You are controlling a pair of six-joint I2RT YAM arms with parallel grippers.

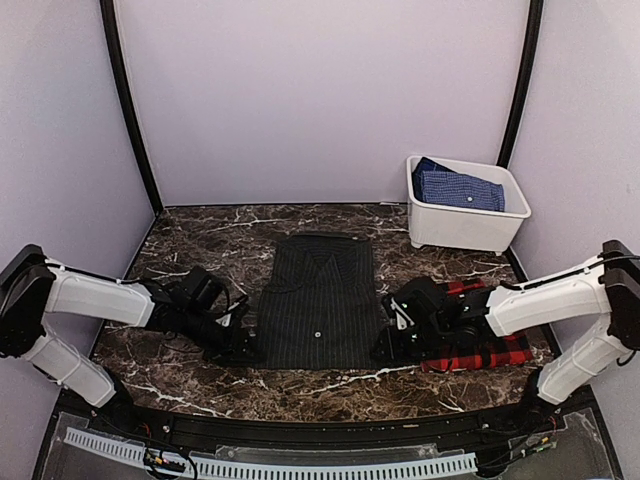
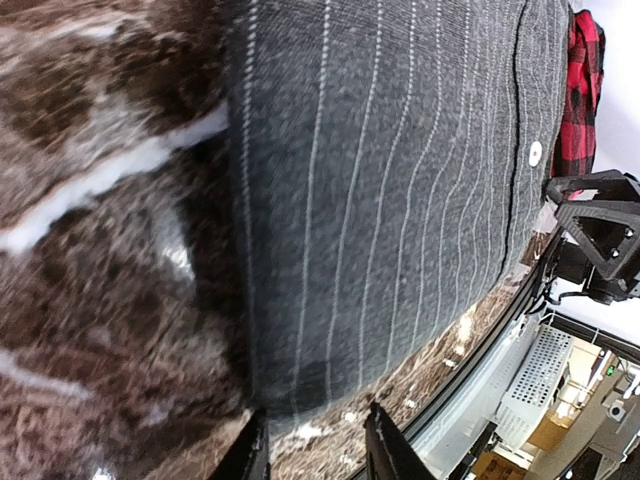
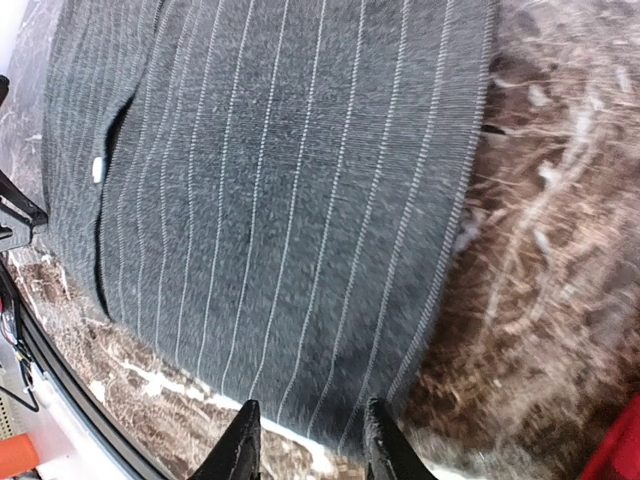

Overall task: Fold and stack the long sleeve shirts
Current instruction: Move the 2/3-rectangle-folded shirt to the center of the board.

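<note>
The charcoal pinstriped shirt (image 1: 320, 300) lies folded flat in the middle of the table, collar at the far end. It fills the left wrist view (image 2: 400, 180) and the right wrist view (image 3: 280, 180). The red-and-black plaid shirt (image 1: 485, 350) lies folded to its right, mostly under my right arm; a strip of it shows in the left wrist view (image 2: 580, 90). My left gripper (image 1: 250, 348) (image 2: 315, 450) is open at the pinstriped shirt's near left corner. My right gripper (image 1: 385, 345) (image 3: 305, 445) is open at its near right corner. Neither holds cloth.
A white bin (image 1: 465, 203) with a folded blue checked shirt (image 1: 457, 187) stands at the back right. The table is dark brown marble (image 1: 200, 235) with a black front rail (image 1: 320, 430). Pale walls close in the back and sides.
</note>
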